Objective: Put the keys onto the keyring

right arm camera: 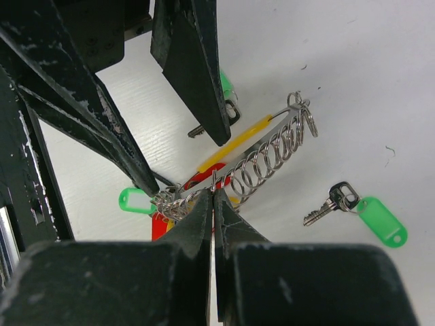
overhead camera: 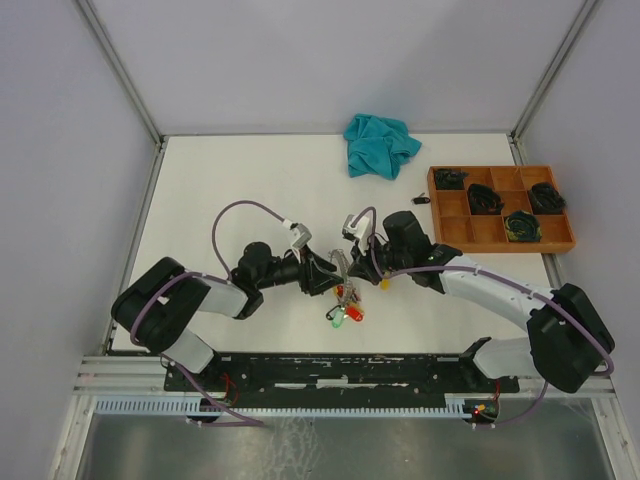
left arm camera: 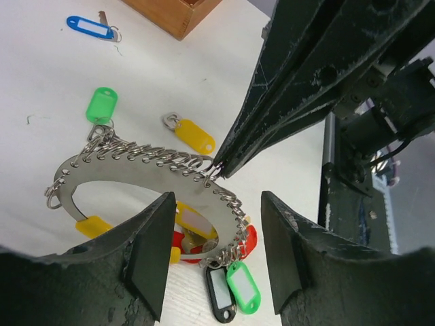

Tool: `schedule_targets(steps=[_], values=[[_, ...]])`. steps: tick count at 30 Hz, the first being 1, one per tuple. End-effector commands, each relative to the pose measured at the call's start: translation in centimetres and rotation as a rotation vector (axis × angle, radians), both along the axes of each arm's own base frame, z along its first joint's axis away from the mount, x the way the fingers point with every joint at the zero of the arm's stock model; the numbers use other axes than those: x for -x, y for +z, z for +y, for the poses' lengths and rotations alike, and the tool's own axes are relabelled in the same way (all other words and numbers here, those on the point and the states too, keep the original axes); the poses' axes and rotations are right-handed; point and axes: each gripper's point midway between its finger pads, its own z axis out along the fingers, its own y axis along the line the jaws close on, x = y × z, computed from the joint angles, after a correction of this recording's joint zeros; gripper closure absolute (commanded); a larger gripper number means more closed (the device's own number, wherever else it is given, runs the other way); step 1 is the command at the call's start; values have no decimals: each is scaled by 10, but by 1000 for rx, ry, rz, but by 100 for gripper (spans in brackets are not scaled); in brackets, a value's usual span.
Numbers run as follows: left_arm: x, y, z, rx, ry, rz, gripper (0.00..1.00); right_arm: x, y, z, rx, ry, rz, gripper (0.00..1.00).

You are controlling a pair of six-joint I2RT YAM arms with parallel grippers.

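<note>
The white worktop (overhead camera: pixel 250 180) carries everything. At its far right side stands a wooden tray (overhead camera: pixel 500 247) with compartments, and dark small things lie in several of them. To the left of the tray, at the far edge, lies a crumpled teal cloth (overhead camera: pixel 380 143). Both arms reach to the middle of the worktop, and their tips meet there.

The right pincer (right arm camera: pixel 213 204) is pressed fully together on the rim of the keyring (left arm camera: pixel 122 170) and holds it tilted over the worktop. The left pincer (left arm camera: pixel 217 251) stands wide. In its own view the near arc of the ring shows in the gap between its fingers; whether they touch it I cannot tell.

The keyring is a flat silver band with a row of small split loops along its outer edge. Some keys (left arm camera: pixel 242 285) hang from these loops, with tags in green, black, red and yellow.

Other keys lie loose on the worktop:
- a green-tagged key (right arm camera: pixel 353 210) lies apart from the ring
- a yellow tag (left arm camera: pixel 195 136) lies just beside the ring
- a blue-tagged key (left arm camera: pixel 92 27) lies near the tray

The white label windows of the tags show no writing that I can read.
</note>
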Motion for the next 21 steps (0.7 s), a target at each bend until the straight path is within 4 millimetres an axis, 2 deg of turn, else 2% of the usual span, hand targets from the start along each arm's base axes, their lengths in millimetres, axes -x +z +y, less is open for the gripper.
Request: schedule_targets(steps=[1, 6, 9, 14, 21], values=[[-2, 17, -5, 4, -68, -247, 41, -11, 33, 12, -54, 35, -81, 99], [4, 15, 4, 3, -73, -443, 42, -3, 40, 15, -100, 93, -121, 99], [8, 14, 3, 5, -108, -514, 43, 2, 40, 16, -96, 133, -128, 99], [14, 11, -3, 21, -185, -574, 49, 1, 43, 16, -86, 144, -155, 99], [17, 11, -5, 36, -212, -621, 52, 0, 33, 20, -39, 157, -150, 99]])
